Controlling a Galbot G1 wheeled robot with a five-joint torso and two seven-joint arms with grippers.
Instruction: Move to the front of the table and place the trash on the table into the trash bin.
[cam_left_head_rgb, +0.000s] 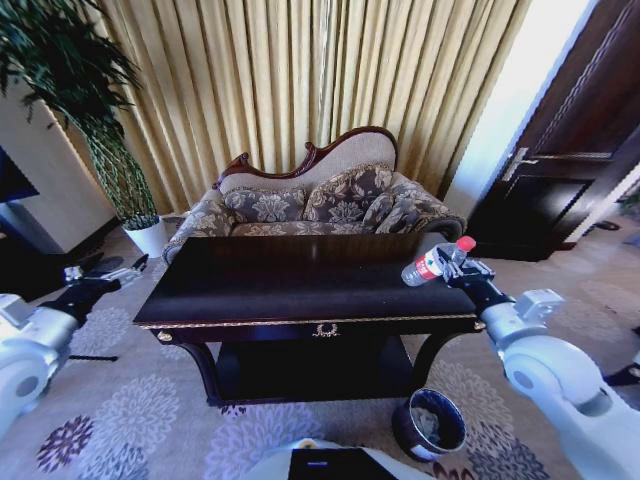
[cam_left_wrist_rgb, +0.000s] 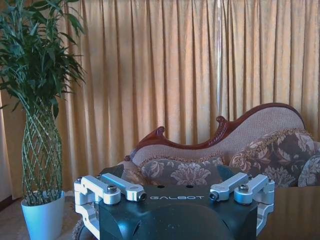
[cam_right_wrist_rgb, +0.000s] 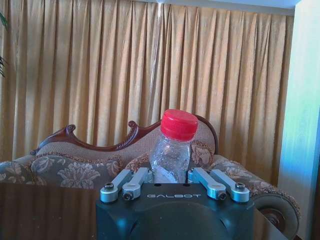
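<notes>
Bottle (cam_left_head_rgb: 436, 262) pinched in right gripper (cam_left_head_rgb: 462, 268) jaws above table (cam_left_head_rgb: 300, 290) right edge; left gripper (cam_left_head_rgb: 108, 277) jaws spread.

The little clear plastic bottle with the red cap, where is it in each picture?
Head view: clear plastic bottle with red cap, held in the right end effector above the table's right end.
Left wrist view: not in it.
Right wrist view: bottle upright in the middle, between the fingers.
Shared landmark: the patterned sofa with dark carved wooden back.

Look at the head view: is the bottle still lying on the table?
No: the right gripper holds the bottle up above the table.
</notes>
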